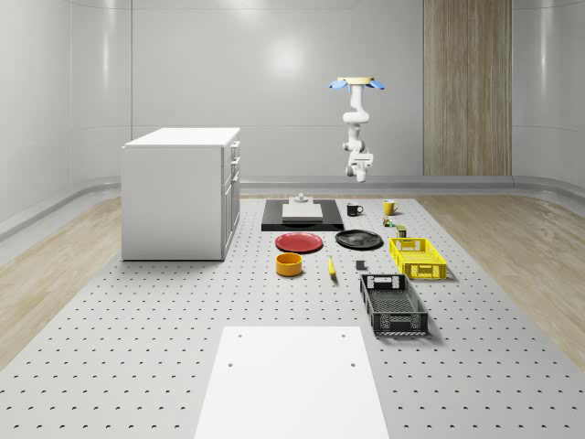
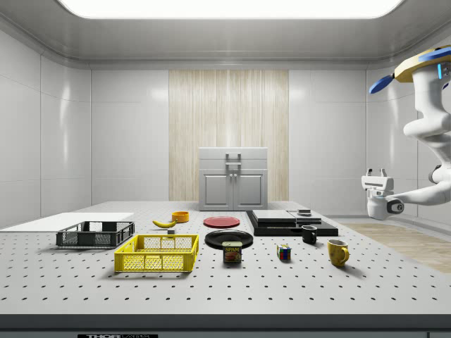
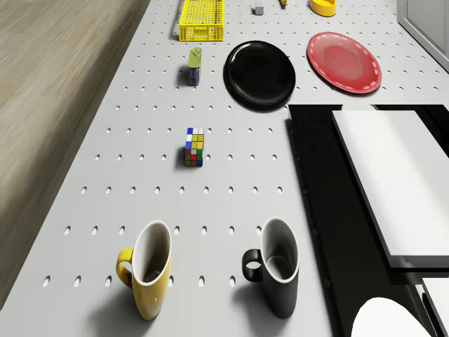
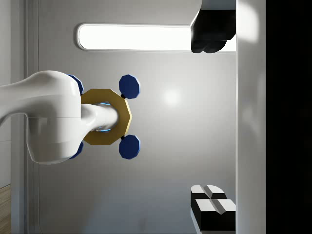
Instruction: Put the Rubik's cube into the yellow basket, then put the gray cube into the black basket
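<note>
White seven-joint arm (image 2: 431,127) hangs under the yellow-bodied quadrotor drone (image 1: 357,84). Drone hovers high over the far end of the grey perforated table (image 1: 164,347), behind the mugs in the whole-scene view.

Arm pose: upper links drop down and fold, and the forearm runs roughly level toward the side view's left. Wrist is bent so the gripper (image 2: 375,172) points up, well above the table. Wrist view looks back at the drone's underside and the ceiling light. Fingers (image 4: 213,207) are spread wide and hold nothing.

Multicoloured Rubik's cube (image 3: 194,147) sits flat on the table, one face up, sides in line with the hole grid. It's a cube, so no long axis. It lies between the yellow mug (image 3: 149,270) and the upright food can (image 3: 194,67), well apart from both and beside the black round plate (image 3: 260,74).

Yellow mesh basket (image 1: 418,258) is past the can, long axis running near-to-far in the whole-scene view. Black mesh basket (image 1: 393,305) lies nearer that camera, same orientation. Small gray cube (image 1: 360,266) rests on the table just off the yellow basket's side, toward the whole-scene view's left.
</note>
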Robot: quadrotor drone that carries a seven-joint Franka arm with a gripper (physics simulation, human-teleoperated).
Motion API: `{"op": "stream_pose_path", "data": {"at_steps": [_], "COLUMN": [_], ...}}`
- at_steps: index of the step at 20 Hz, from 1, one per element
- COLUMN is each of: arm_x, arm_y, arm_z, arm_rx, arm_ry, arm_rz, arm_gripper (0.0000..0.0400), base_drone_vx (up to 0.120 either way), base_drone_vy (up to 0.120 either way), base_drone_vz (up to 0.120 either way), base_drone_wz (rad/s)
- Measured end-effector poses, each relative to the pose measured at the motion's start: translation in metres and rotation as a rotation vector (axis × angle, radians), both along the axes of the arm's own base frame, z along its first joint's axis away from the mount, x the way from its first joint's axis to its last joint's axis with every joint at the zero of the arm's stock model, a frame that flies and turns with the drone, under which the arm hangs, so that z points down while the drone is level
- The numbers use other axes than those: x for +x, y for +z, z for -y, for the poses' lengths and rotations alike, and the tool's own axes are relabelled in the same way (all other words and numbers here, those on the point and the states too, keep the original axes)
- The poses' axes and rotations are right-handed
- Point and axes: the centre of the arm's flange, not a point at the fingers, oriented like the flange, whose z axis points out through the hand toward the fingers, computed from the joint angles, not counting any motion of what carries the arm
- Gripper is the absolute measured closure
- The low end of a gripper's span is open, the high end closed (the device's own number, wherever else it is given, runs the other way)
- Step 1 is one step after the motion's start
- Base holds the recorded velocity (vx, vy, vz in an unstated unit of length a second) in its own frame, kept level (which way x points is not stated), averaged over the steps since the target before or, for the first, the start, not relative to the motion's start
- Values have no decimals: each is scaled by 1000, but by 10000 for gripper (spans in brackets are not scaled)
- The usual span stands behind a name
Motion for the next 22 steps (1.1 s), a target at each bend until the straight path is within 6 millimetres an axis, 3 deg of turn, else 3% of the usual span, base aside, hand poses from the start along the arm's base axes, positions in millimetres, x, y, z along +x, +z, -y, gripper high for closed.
{"op": "stream_pose_path", "data": {"at_steps": [22], "arm_x": [-2], "arm_y": [0], "arm_z": [-3], "arm_rx": [-33], "arm_ry": [-1], "arm_rz": [17], "arm_gripper": [0], "base_drone_vx": [120], "base_drone_vy": [120], "base_drone_vz": [0], "base_drone_wz": [0]}}
